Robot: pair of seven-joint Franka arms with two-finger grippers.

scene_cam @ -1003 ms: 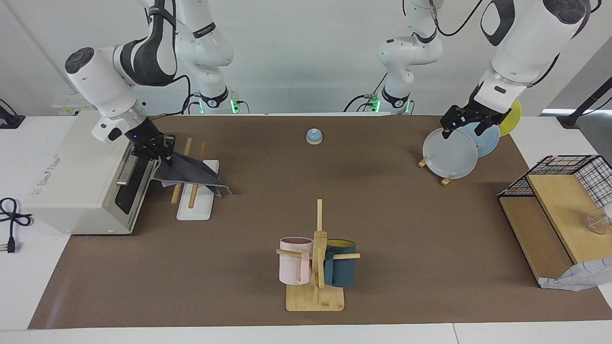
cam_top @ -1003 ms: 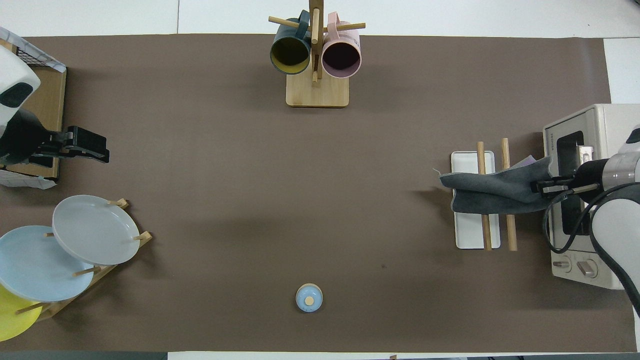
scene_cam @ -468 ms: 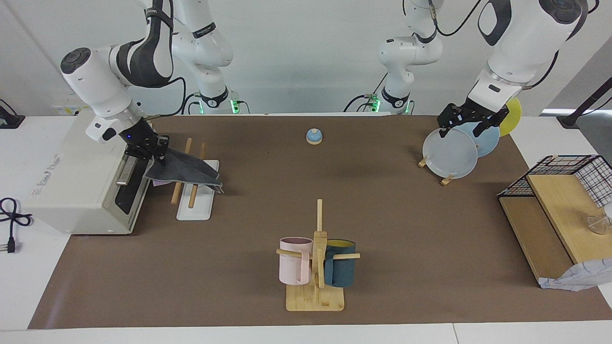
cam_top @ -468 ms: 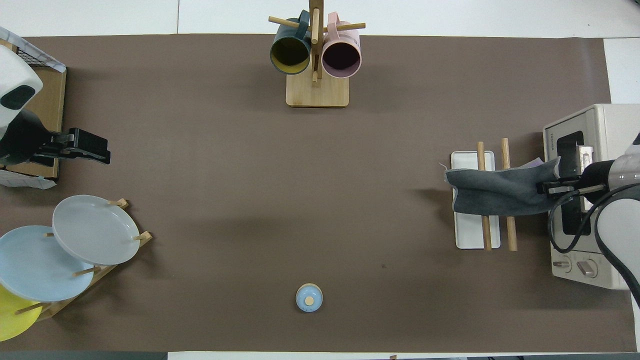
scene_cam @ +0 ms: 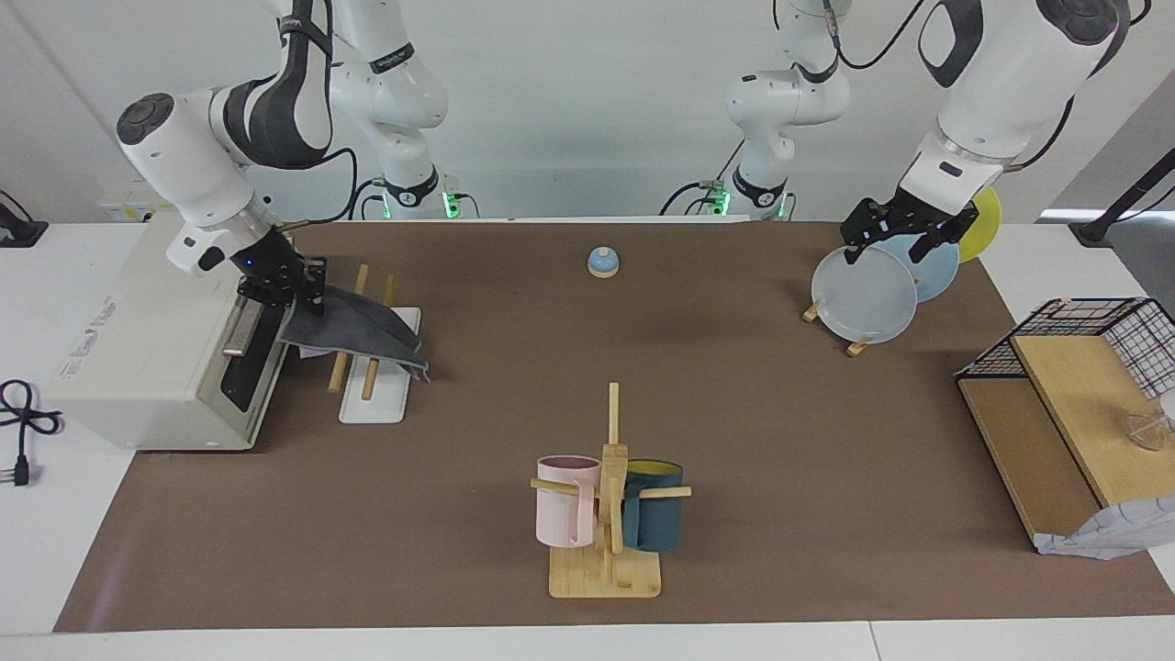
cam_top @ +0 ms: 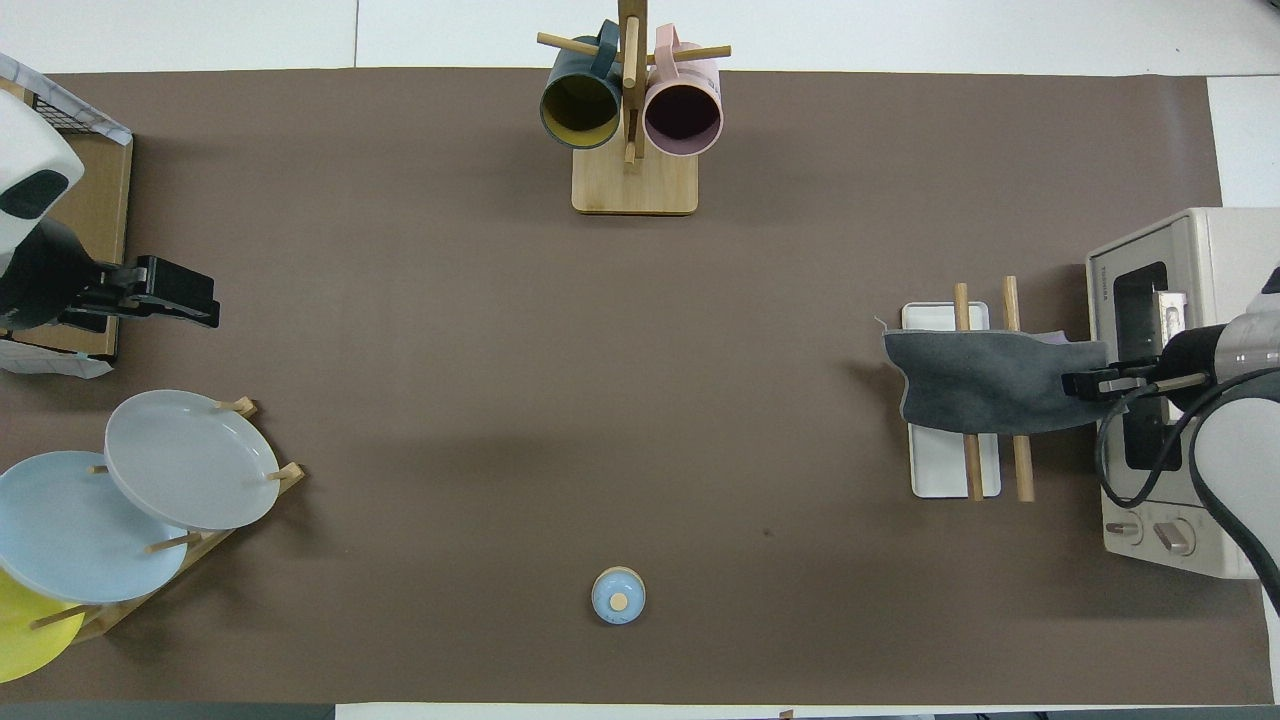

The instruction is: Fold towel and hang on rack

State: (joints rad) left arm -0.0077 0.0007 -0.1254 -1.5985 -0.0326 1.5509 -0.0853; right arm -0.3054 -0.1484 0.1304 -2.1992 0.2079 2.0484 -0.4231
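I see the towel (scene_cam: pixel 353 321) lying grey face up across both wooden rods of the rack (scene_cam: pixel 374 390), which stands at the right arm's end of the table, just in front of the toaster oven (scene_cam: pixel 151 349). One end of the cloth hangs down over the rack's white base toward the middle of the table; a little purple shows under the end next to the oven.

My right gripper (scene_cam: pixel 308 294) sits at that oven-side end of the towel, between the rack and the oven door. Its fingertips look to be at the cloth's edge, but from these angles I cannot tell whether they are pinching it or have let go.

My left gripper (scene_cam: pixel 898 241) waits at the other end of the table, raised beside the plate stand (scene_cam: pixel 858 345) with its grey plate (scene_cam: pixel 863 296), blue plate (scene_cam: pixel 934 266) and yellow plate (scene_cam: pixel 984 225). Its fingers stand spread wide and carry nothing.

The mug tree (scene_cam: pixel 608 514) with a pink mug (scene_cam: pixel 565 500) and a dark blue mug (scene_cam: pixel 654 519) stands mid-table, and a small blue bell (scene_cam: pixel 603 263) sits nearer the robots.
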